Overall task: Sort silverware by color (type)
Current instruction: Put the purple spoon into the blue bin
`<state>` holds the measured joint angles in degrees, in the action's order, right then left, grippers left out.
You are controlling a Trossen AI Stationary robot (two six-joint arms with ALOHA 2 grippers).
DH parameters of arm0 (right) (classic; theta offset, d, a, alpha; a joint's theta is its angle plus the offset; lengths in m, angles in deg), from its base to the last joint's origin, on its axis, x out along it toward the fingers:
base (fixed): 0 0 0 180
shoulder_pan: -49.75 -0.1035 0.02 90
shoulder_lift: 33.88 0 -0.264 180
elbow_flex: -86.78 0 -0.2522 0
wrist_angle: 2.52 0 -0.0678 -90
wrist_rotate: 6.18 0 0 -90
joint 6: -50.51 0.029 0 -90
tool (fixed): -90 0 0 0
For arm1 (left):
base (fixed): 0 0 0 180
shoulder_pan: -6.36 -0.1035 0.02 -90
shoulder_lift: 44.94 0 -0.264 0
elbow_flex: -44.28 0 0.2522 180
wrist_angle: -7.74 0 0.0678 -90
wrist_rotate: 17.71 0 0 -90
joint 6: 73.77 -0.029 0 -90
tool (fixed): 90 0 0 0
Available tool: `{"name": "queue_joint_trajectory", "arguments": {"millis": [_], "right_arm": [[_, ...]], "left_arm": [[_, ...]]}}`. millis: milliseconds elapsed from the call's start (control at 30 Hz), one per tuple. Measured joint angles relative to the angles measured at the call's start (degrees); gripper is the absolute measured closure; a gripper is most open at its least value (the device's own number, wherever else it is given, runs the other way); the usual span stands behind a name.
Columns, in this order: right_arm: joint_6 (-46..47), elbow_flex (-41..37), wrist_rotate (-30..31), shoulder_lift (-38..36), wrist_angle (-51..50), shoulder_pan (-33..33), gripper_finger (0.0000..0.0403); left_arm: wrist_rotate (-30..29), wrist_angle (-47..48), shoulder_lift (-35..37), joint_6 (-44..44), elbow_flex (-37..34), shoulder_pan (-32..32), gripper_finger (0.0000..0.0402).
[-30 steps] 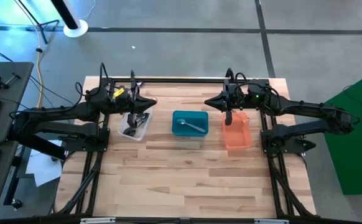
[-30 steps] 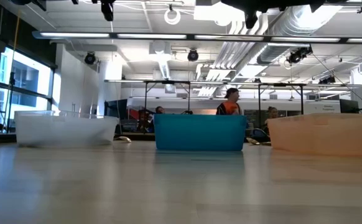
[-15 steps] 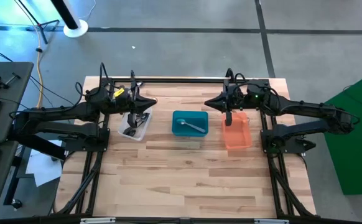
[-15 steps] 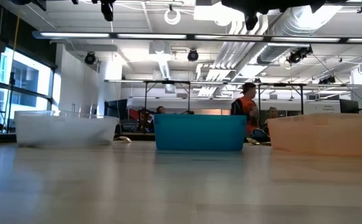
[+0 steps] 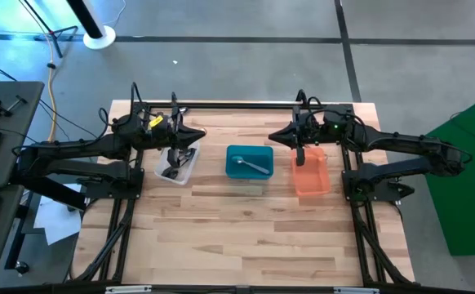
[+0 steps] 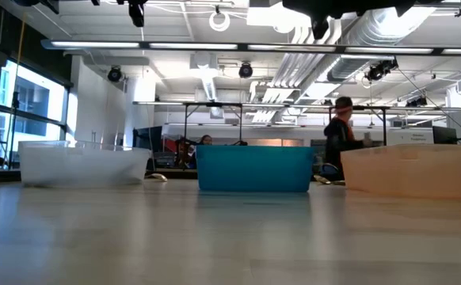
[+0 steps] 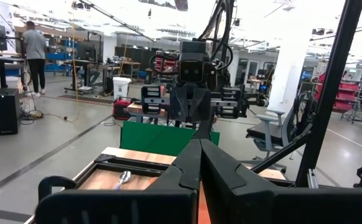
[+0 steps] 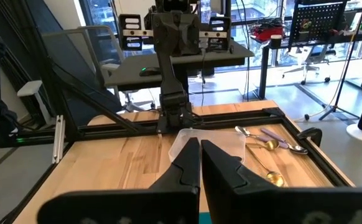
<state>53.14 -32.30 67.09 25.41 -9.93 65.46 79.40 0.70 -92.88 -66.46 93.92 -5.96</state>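
Three bins stand in a row: a clear bin (image 5: pixel 176 164) with dark utensils (image 5: pixel 172 171) lying in it, a teal bin (image 5: pixel 249 167) holding a silver spoon (image 5: pixel 251 167), and an orange bin (image 5: pixel 310 174). Loose gold spoons (image 8: pixel 272 177) and a silver spoon (image 8: pixel 243 131) lie on the wood by the table's far edge. My left gripper (image 5: pixel 200 134) hovers shut over the clear bin's far end, its fingers closed together (image 7: pixel 200 143). My right gripper (image 5: pixel 273 135) hovers shut at the orange bin's far left corner (image 8: pixel 200 144). Both are held above the table, pointing at each other.
A black frame rail (image 5: pixel 237 105) runs along the table's far edge. Bare wood (image 5: pixel 237 237) stretches from the bins to the near edge. In the low view the bins (image 6: pixel 254 168) stand side by side, and a person (image 6: pixel 340 138) shows in the room behind.
Neither arm nor any utensil has moved. A person in the room behind the table has walked toward the right.
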Motion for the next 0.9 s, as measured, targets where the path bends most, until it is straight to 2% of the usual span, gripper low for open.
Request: {"name": "queue_joint_trajectory", "arguments": {"millis": [567, 900], "right_arm": [[-0.09, 0.0, -0.02, 0.0, -1.04, 0.0, 0.0403], [-0.1, 0.0, -0.02, 0.0, -1.04, 0.0, 0.0403]], "left_arm": [[-0.45, 0.0, 0.0, -0.04, 0.0, -0.02, 0.0402], [-3.26, 0.0, 0.0, -2.93, 0.0, -0.02, 0.0395]]}}
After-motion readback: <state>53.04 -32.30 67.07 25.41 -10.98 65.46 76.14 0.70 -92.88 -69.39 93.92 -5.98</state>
